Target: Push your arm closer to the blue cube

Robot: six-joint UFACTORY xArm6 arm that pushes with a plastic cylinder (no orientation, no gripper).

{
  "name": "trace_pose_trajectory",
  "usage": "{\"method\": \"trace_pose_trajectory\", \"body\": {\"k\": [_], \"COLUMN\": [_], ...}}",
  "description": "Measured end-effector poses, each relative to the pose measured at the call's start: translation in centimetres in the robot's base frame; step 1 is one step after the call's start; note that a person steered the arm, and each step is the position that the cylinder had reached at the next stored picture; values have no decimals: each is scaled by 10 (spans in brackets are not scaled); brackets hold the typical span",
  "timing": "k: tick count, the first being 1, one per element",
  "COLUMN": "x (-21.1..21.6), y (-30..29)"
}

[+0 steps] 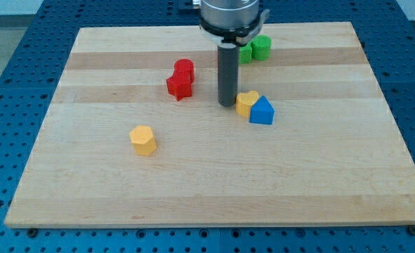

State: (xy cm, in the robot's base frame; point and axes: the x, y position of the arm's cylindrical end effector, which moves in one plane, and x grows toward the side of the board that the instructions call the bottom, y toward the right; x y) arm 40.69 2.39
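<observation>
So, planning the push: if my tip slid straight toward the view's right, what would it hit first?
Probably the yellow heart-shaped block, right beside my tip; the blue block sits just behind it.

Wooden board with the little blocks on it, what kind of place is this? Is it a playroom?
More likely a robot lab or test bench. The wooden board lies on a blue metal table full of holes, and my tip stands by the yellow block and blue block.

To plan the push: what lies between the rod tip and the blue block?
In the camera view, a yellow block sits between my tip and the blue block.
</observation>
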Motion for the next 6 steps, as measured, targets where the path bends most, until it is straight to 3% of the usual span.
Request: {"method": "trace_pose_trajectory", "body": {"k": [2, 6], "x": [-17, -69], "y": [63, 28]}}
